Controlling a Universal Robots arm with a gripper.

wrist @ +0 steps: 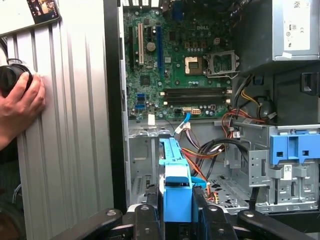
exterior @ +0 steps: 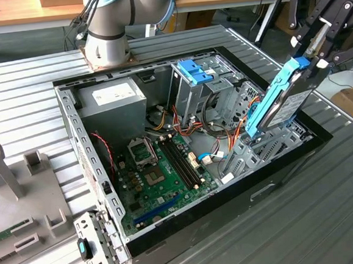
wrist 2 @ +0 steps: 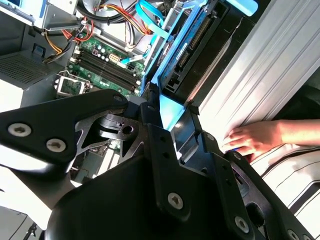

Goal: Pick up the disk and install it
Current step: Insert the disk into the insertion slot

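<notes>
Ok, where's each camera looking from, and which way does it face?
Exterior view: off the arm, above, looking down into the case; arm and gripper holding the disk.
First wrist view: on the wrist, looking past the disk at the motherboard; gripper, a person's hand.
Second wrist view: on the wrist, along the disk; gripper.
Both wrist views share disk, motherboard, hand.
</notes>
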